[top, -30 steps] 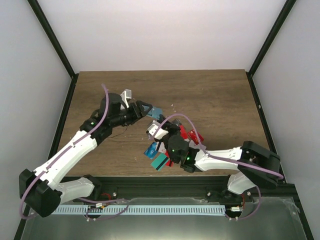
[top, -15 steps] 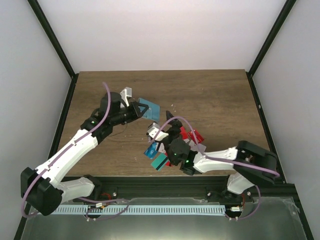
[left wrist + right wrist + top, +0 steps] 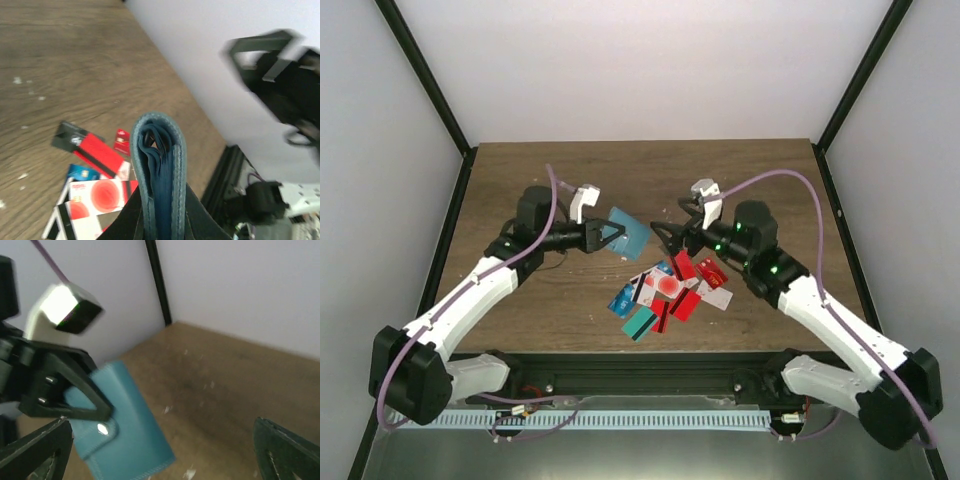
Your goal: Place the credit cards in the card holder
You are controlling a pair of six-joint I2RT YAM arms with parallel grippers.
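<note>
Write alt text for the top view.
The jaws of the left arm grip a teal card holder; those of the right arm stand open and empty, facing it. Coloured cards lie scattered on the wooden table.

The left arm reaches forward and inward from its base, wrist about level. The left gripper (image 3: 610,237) is clamped on the holder (image 3: 630,232) and points toward the right gripper (image 3: 667,238). The right arm mirrors it, angled inward, with its fingers (image 3: 290,442) spread wide and holding nothing. The two grippers' tips face each other, near but apart.
</note>
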